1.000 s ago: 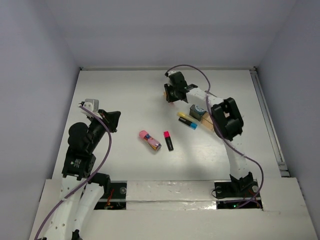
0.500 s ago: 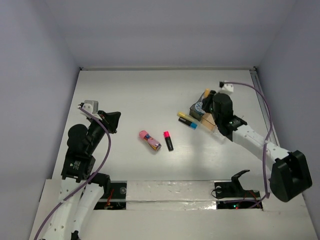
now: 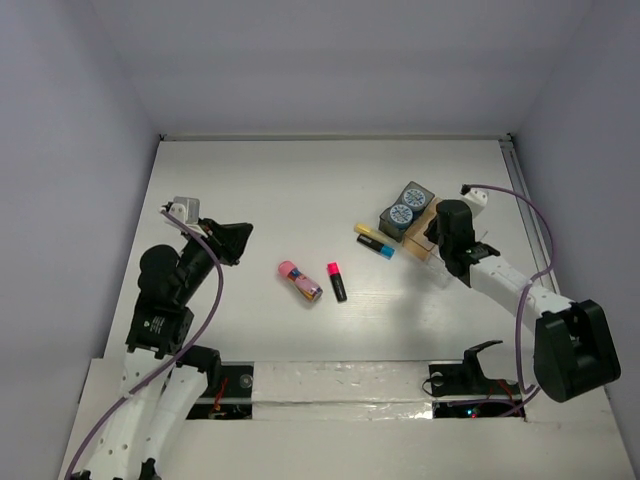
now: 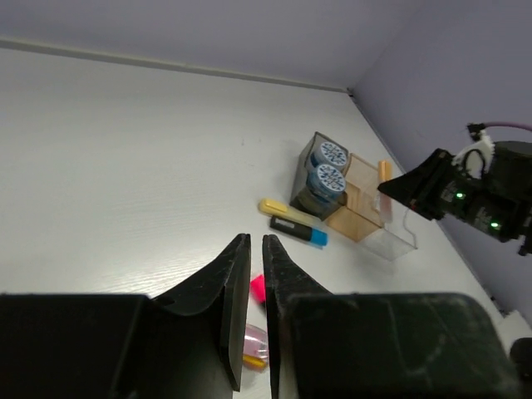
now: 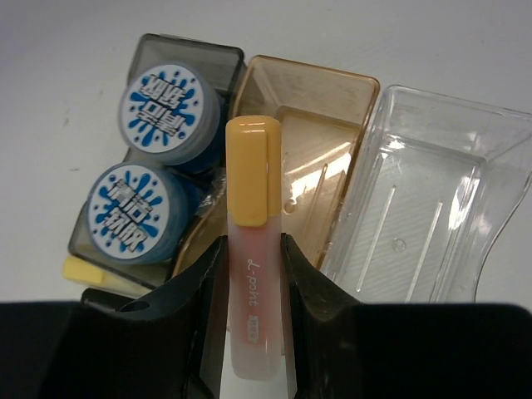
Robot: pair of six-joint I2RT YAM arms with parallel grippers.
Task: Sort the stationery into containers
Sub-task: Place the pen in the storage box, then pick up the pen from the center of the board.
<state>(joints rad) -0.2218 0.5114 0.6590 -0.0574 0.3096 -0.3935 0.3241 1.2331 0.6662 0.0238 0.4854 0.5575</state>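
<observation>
1. Near the right edge of the bench, the right gripper (image 5: pixel 253 287) is closed on the orange marker (image 5: pixel 252 249). It holds the marker by the body, with the cap pointing away, above the tan tray (image 5: pixel 332 100) and close to the wall this tray shares with the grey tray (image 5: pixel 191 43).
2. I judge that the step in hand is placing this marker. The next move calls for a small shift toward the middle of the tan tray, then lowering, then opening the fingers.
3. The grey tray holds two rolls (image 5: pixel 169 112), side by side. The tan tray and the clear tray (image 5: pixel 432 208) look empty.
4. The yellow marker (image 3: pixel 368 231) and the blue marker (image 3: pixel 378 246) lie just beside the grey tray. The black marker (image 3: pixel 336 282) and the tube (image 3: pixel 300 281) lie near the middle of the bench.
5. Near the left edge, the left gripper (image 4: pixel 256 249) has its fingers almost together and holds nothing.
</observation>
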